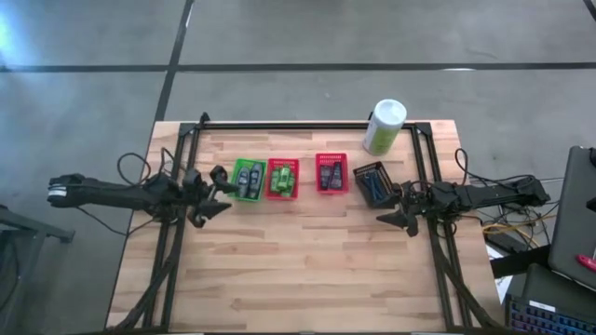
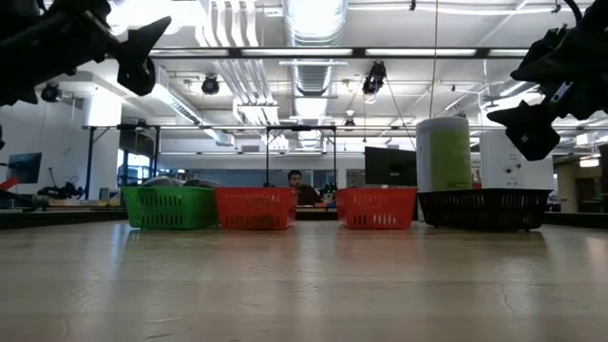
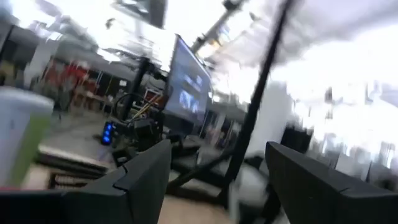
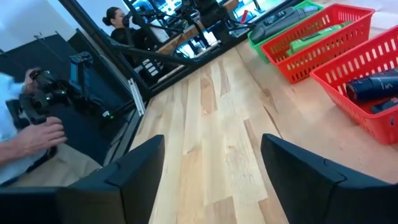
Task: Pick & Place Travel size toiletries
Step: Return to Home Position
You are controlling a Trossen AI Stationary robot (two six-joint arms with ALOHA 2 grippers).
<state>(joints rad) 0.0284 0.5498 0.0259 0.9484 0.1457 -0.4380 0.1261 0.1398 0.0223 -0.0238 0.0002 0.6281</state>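
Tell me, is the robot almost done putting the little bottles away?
Nearly. Done: the toiletries lie in the four baskets, and none shows loose on the table. In hand: nothing; the left end effector and right end effector are open and empty, up above the table. Left: probably just parking them.

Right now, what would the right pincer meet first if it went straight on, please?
Probably the bare table, though depth is unclear: the right pincer, open, points alongside the red basket, not into it.

Green basket [image 2: 169,208], two red baskets [image 2: 255,209], dark basket [image 2: 483,209] in row on table [image 2: 304,285]; canister [image 2: 444,152] behind dark basket
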